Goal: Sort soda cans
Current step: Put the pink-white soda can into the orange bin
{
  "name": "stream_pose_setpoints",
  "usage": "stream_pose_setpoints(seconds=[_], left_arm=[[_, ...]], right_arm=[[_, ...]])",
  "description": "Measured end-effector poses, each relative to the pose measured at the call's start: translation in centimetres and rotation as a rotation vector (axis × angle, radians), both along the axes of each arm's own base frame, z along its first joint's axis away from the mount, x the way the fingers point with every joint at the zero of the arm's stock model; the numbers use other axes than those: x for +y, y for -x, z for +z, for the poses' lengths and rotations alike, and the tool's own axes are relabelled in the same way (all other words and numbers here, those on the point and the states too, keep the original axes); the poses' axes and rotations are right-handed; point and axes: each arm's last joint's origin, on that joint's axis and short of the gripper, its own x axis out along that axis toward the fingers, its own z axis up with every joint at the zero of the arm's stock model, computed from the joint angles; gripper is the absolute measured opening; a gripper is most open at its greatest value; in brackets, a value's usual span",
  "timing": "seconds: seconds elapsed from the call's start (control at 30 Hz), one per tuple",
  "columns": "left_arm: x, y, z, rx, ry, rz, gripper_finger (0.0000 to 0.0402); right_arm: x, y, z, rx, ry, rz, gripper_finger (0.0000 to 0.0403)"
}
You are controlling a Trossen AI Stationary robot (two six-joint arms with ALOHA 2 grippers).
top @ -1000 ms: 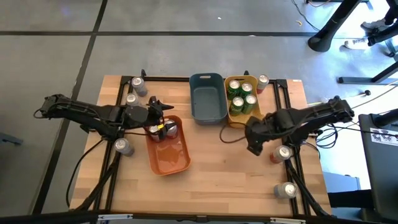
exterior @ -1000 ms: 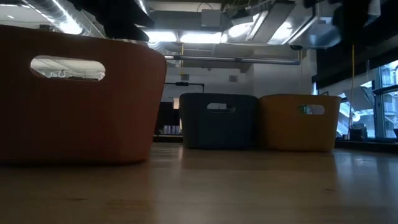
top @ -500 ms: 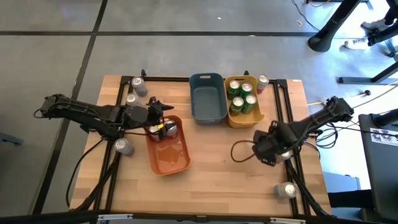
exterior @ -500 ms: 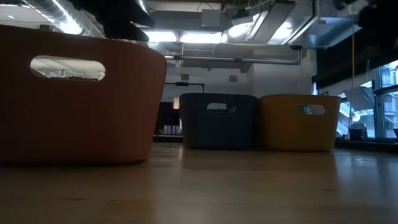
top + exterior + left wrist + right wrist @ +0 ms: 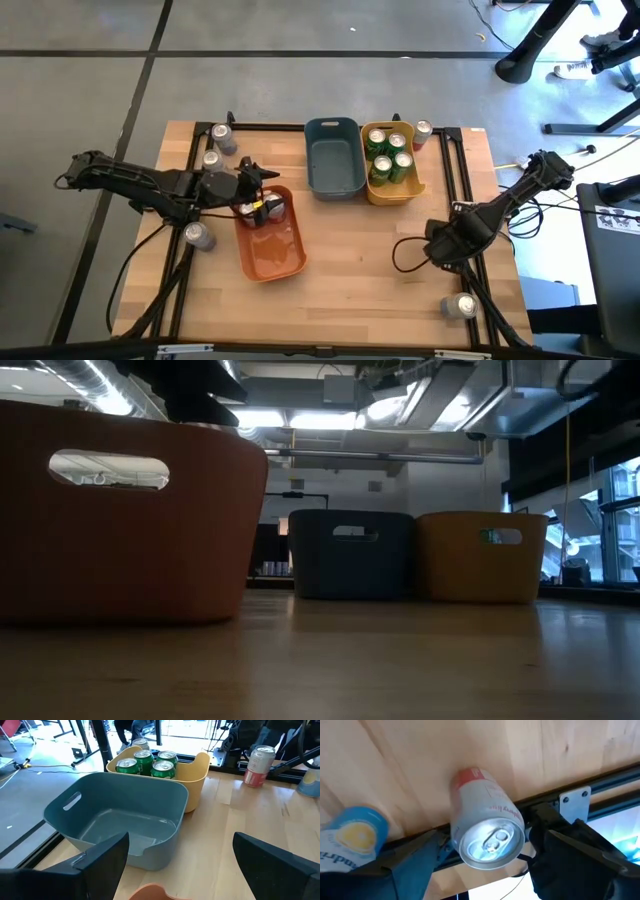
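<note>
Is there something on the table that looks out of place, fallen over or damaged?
Nothing looks spilled or damaged. The green cans stand upright in the yellow bin, the grey-blue bin is empty, and the loose cans, such as the red and silver can under the open right gripper, stand upright near the table edges, simply not yet sorted.

Right gripper (image 5: 487, 857) hangs open over a red-and-silver can (image 5: 485, 820) at the table (image 5: 420, 760) edge, a blue-yellow can (image 5: 350, 842) beside it
</note>
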Motion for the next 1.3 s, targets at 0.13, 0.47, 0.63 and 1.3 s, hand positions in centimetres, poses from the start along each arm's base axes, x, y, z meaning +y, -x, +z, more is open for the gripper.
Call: stream_pose_setpoints(seconds=[0.13, 0.47, 0.63, 1.3], left_arm=[[0.0, 0.0, 0.0, 0.000, -0.001, 0.000, 0.0345], [0.0, 0.0, 0.0, -0.001, -0.001, 0.000, 0.0345], [0.0, 0.0, 0.0, -0.001, -0.001, 0.000, 0.0345], [0.0, 0.0, 0.0, 0.005, -0.017, -0.006, 0.0345]], right_arm=[[0.1, 0.7, -0.9, 0.028, 0.021, 0.032, 0.0358], [0.2, 1.3, -3.2, 0.082, 0.007, 0.036, 0.0358], [0.3, 1.2, -4.2, 0.066, 0.000, 0.041, 0.0358], [0.9, -0.1, -2.9, -0.056, -0.023, -0.080, 0.0286]])
